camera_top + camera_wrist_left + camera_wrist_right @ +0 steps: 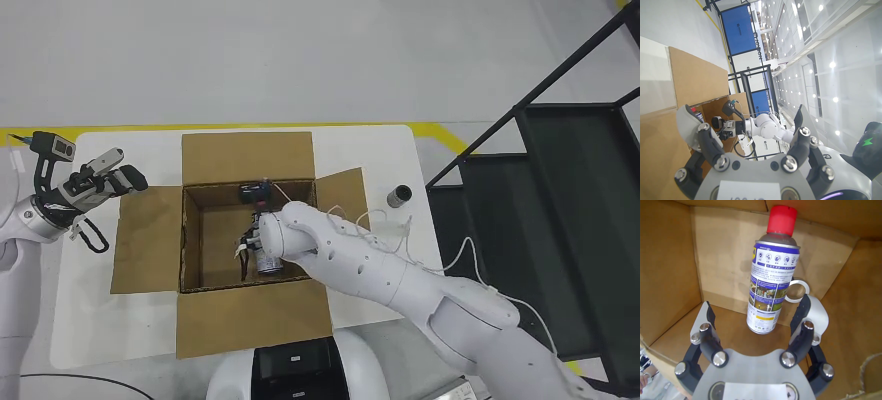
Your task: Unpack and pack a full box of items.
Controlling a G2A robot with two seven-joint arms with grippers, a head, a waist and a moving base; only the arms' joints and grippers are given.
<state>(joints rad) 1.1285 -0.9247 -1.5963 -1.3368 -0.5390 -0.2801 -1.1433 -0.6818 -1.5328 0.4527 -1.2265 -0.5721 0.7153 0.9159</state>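
Note:
An open cardboard box [150,240] sits mid-table with its flaps spread flat. Inside it, a blue-and-white spray can [764,289] with a red cap lies on its side, cap toward the back wall; it also shows as the can [256,191] and the can [696,113]. A white ring [797,291] lies just behind it. My right gripper [758,306] is down in the box, open, with its fingers either side of the can's base and not touching it. My left gripper [743,113] is open and holds nothing, raised above the table left of the box [125,178].
A small dark cylinder [400,195] stands on the white table [380,150] right of the box. Black metal stairs [540,200] rise beyond the table's right edge. The box's left flap [145,240] lies under the left gripper.

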